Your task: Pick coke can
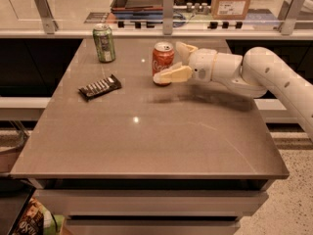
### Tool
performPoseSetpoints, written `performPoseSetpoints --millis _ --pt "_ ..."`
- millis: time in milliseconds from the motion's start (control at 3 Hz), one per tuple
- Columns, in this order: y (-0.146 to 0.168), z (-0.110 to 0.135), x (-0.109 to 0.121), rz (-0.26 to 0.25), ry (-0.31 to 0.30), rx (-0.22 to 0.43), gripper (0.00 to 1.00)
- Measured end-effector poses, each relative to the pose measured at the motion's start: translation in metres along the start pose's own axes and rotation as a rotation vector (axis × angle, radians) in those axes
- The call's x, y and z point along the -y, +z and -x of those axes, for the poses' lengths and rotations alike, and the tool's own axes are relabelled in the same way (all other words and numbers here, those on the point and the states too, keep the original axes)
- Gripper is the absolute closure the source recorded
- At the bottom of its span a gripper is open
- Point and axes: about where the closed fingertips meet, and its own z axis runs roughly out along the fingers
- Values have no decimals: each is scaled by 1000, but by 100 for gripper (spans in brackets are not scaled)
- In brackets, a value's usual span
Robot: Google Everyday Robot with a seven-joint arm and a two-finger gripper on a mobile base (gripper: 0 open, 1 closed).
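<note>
The red coke can (161, 58) stands upright on the grey table (146, 131), at the back middle. My gripper (168, 61) reaches in from the right at can height and is open. Its near finger (173, 74) crosses in front of the can's lower right side. Its far finger (185, 48) sits just behind and right of the can. The can stands partly between the two fingers and still rests on the table. I cannot tell whether either finger touches it.
A green can (104, 43) stands at the table's back left. A dark candy bar (100, 86) lies left of the coke can. A railing and a counter with boxes (234, 1) run behind the table. My white arm (274, 75) spans the right side.
</note>
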Motion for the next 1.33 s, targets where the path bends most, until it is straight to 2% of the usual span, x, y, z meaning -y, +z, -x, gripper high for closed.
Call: performPoseSetpoints --millis 333,1333 --pt "2 1 -2 4 -1 0 18" --pt "10 2 -6 18 -1 2 88"
